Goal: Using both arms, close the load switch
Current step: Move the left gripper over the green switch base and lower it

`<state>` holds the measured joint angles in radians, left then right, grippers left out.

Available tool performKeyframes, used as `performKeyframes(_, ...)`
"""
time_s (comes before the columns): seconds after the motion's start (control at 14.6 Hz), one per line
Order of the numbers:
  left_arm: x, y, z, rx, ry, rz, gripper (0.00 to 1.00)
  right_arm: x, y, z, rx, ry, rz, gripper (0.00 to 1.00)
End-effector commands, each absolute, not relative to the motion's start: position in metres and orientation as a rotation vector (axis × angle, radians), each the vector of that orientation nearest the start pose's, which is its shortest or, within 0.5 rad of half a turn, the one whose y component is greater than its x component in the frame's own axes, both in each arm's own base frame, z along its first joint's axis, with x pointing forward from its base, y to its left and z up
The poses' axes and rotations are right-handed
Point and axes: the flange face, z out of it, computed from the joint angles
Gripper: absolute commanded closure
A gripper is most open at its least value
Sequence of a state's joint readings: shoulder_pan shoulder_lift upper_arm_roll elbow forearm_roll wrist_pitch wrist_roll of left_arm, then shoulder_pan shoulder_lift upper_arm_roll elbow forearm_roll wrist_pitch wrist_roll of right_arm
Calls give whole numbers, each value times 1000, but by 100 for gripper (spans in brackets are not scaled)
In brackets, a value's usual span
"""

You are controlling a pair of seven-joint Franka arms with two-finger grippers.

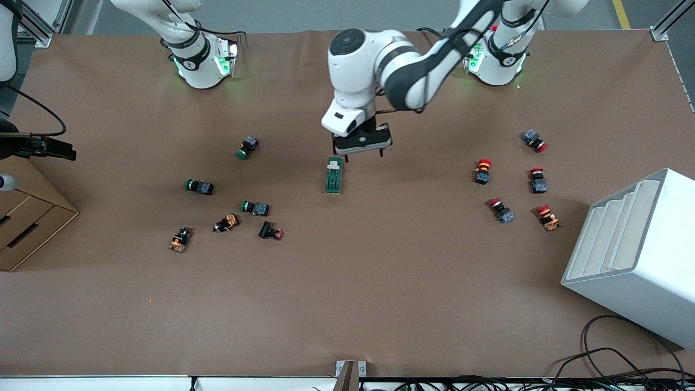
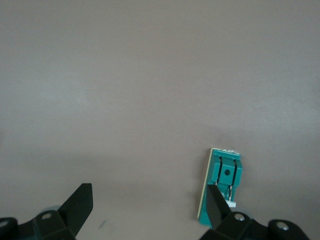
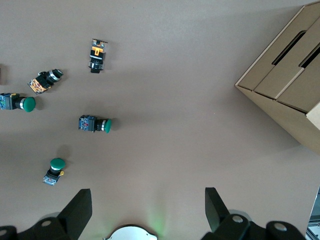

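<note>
The left gripper (image 1: 362, 155) hung well above the brown surface (image 1: 380, 282), its fingers (image 2: 80, 205) spread wide and empty. The switch (image 1: 333, 175) lay flat below one fingertip, outside the gap between the fingers. The step looked like the approach, with no grasp yet made. The next move likely called for shifting sideways to straddle the switch. The right gripper (image 3: 145, 212) waited high up by the cardboard box, its fingers wide and empty.
</note>
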<state>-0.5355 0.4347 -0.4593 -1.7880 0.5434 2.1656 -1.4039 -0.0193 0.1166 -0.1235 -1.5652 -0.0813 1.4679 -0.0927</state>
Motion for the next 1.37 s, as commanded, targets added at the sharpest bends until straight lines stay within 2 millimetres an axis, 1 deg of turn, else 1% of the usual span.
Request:
performKeyframes(0.0, 373, -542, 298, -3029, -258, -463, 0, 573, -94, 552, -3230, 155, 329, 0)
performKeyframes(0.07, 364, -550, 287, -3043, -264, -486, 0, 583, -95, 542, -3239, 151, 338, 0)
performKeyframes(0.14, 355, -557, 278, -3045, -277, -505, 0, 589, -95, 548, -3244, 162, 309, 0)
performKeyframes(0.21, 345, -563, 269, -3036, -259, -538, 0, 591, -93, 547, -3242, 171, 299, 0)
performKeyframes(0.27, 336, -567, 263, -3026, -220, -587, 1, 595, -88, 544, -3236, 234, 283, 0)
performKeyframes(0.34, 326, -569, 257, -3016, -176, -622, 1, 597, -80, 538, -3227, 339, 288, 0)
performKeyframes(0.48, 307, -579, 249, -3029, -116, -682, 1, 599, -56, 529, -3122, 577, 310, 0)
performKeyframes(0.55, 294, -582, 237, -3036, -82, -699, 1, 600, -51, 519, -3076, 694, 337, 0)
performKeyframes(0.62, 286, -583, 229, -3029, -51, -754, 1, 601, -38, 516, -3047, 776, 343, 0)
performKeyframes(0.69, 278, -580, 212, -3012, -23, -816, 1, 603, -22, 512, -3037, 847, 352, 0)
performKeyframes(0.75, 271, -575, 196, -2997, 5, -875, 1, 605, 1, 507, -3024, 949, 357, 0)
performKeyframes(0.82, 265, -566, 176, -2977, 58, -973, 1, 606, 33, 502, -2999, 1101, 359, 0)
performKeyframes(0.96, 258, -560, 154, -2985, 71, -1108, 1, 607, 81, 492, -2946, 1328, 347, 0)
performKeyframes(1.03, 256, -557, 143, -2981, 108, -1153, 1, 606, 103, 488, -2913, 1426, 328, 0)
performKeyframes(1.1, 254, -557, 135, -2976, 142, -1195, 1, 604, 128, 482, -2892, 1497, 317, 0)
performKeyframes(1.17, 250, -558, 132, -2970, 164, -1235, 1, 601, 151, 471, -2858, 1587, 305, 0)
performKeyframes(1.3, 243, -560, 130, -2939, 166, -1294, 1, 594, 189, 450, -2729, 1726, 299, 0)
